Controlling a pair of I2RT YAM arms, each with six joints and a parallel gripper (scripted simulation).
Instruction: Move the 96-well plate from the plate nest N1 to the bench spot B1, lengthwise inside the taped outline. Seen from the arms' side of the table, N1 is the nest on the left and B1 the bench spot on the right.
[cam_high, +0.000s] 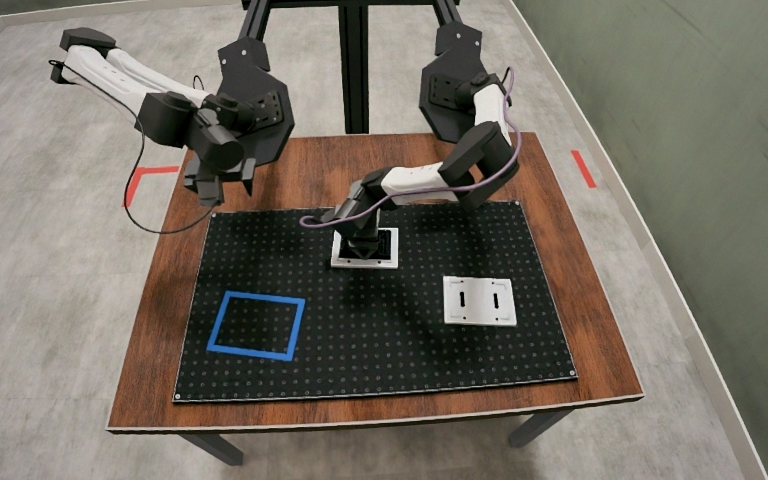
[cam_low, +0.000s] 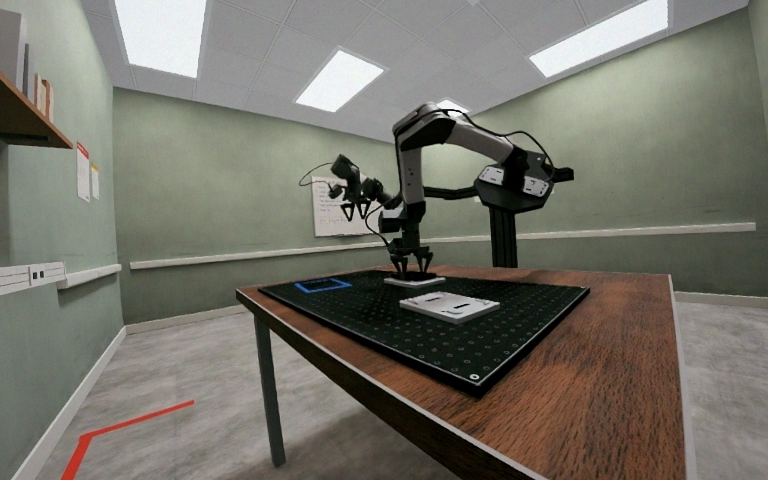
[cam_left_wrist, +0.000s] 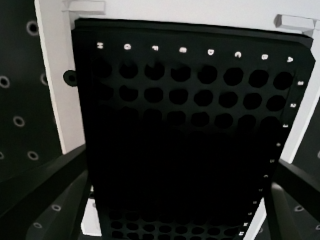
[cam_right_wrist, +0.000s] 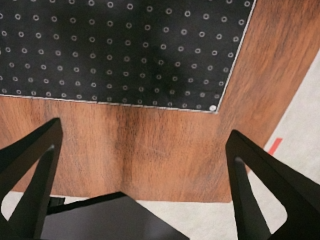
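The black 96-well plate (cam_high: 385, 243) (cam_left_wrist: 165, 33) is at the middle white nest (cam_high: 393, 249) (cam_low: 416, 282) (cam_left_wrist: 175, 10); any gap under it cannot be told. My left gripper (cam_high: 362, 249) (cam_low: 413, 272) (cam_left_wrist: 179, 157) points down, shut on the plate, one finger along each long side. The plate's middle is in deep shadow in the left wrist view. The bench spot's blue taped outline (cam_high: 249, 353) (cam_low: 325, 289) is on the arms' right and has no plate in it. My right gripper (cam_high: 229, 195) (cam_low: 356, 217) (cam_right_wrist: 147, 132) is open and empty, high over the table's arm-side edge.
Another white nest (cam_high: 480, 300) (cam_low: 447, 304), on the arms' left, holds nothing. The black perforated board (cam_high: 368, 350) (cam_low: 396, 322) carries both nests and the outline. Wooden table top (cam_high: 600, 362) (cam_right_wrist: 150, 150) surrounds the board. The right arm stays outside the board's middle.
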